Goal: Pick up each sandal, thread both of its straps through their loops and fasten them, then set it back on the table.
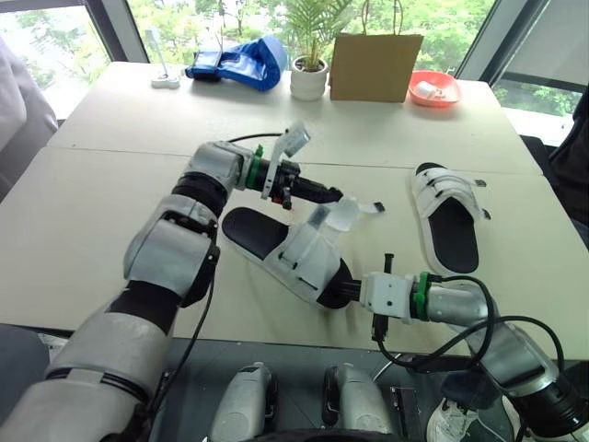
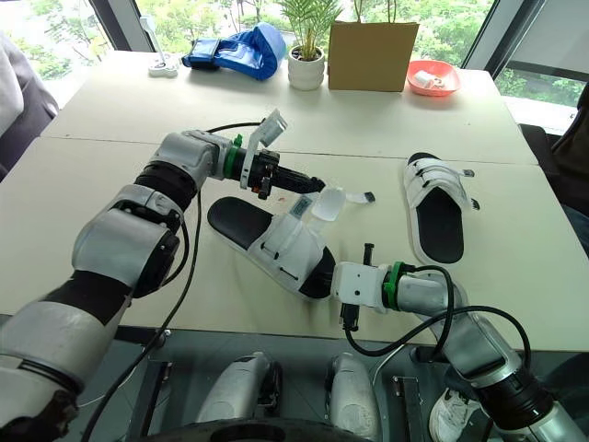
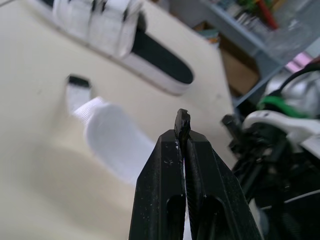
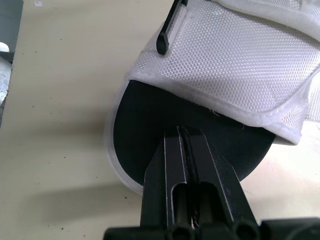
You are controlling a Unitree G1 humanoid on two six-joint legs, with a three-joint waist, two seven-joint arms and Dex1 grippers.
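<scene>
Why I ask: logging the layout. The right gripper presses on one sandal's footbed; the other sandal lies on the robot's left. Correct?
No: the other sandal lies on the robot's right, per the left eye view. The right gripper does press on the footbed of the near sandal.

The near sandal [image 1: 290,247] has a black footbed and a white mesh upper. It lies aslant near the front edge of the desk [image 1: 92,203], about midway across, with its bare black heel end pointing toward the robot's left. Its upper looks undone: a loose strap [image 1: 342,214], white with a small black tip, sticks up and out on the far side, and a black loop stands at the upper's edge in the right wrist view.

The far sandal [image 1: 446,216], the same in make, rests flat to the right, well apart from the first, with the black-tipped ends of its two white straps sticking out loose past its right side.
</scene>
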